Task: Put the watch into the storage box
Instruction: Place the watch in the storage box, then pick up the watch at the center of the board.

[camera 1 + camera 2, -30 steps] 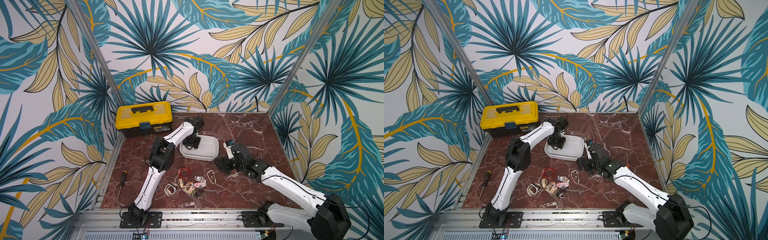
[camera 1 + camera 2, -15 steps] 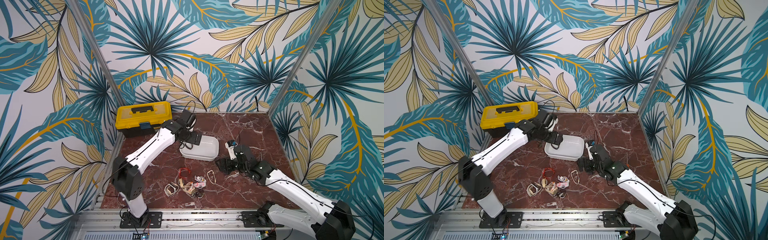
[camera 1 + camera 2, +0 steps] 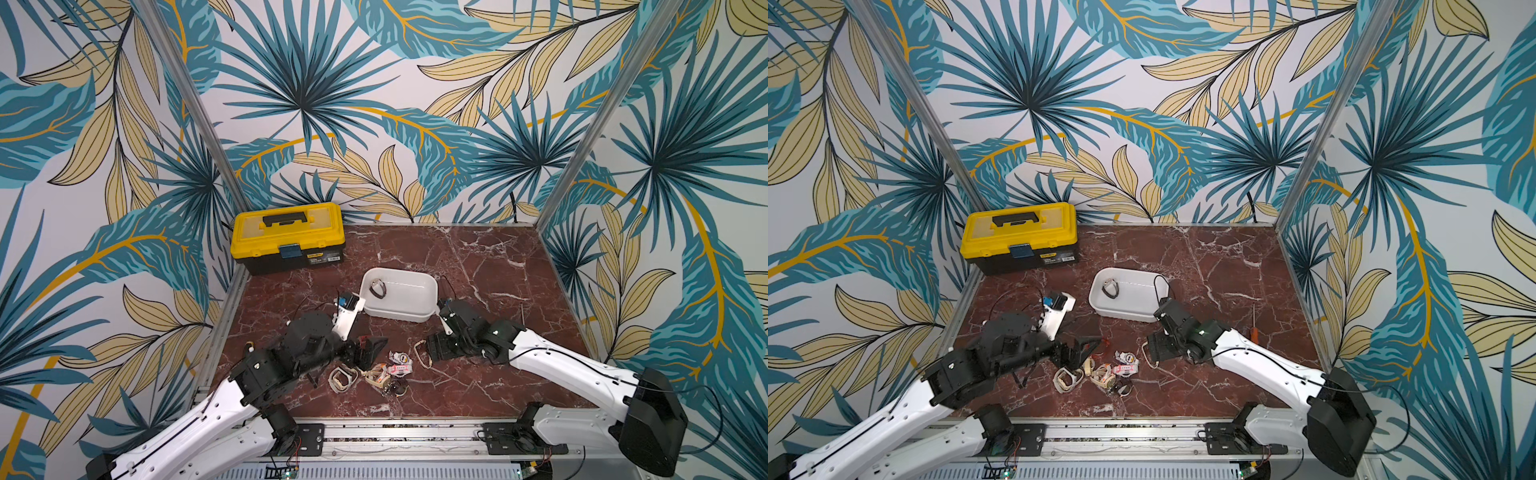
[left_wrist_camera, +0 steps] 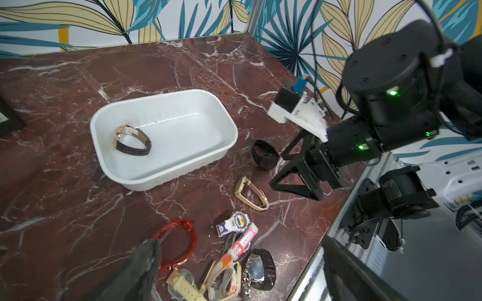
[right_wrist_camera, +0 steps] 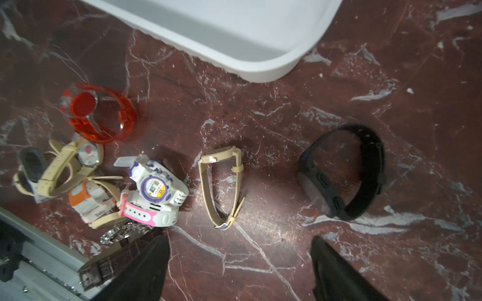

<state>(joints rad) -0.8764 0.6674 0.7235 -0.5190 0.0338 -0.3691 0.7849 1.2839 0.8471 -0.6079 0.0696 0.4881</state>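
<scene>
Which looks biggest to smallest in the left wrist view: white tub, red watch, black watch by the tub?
1. storage box.
2. red translucent watch.
3. black watch.
Red lies nearer the camera, so 2 and 3 are unsure.

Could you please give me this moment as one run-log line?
brown-strap watch in storage box | left tool open, empty | right tool open, near black watch | other watches on table

Teal-and-gold palm-leaf wallpaper (image 3: 374,104) around a red-brown marble tabletop (image 3: 478,257), aluminium corner posts (image 3: 192,104).
</scene>
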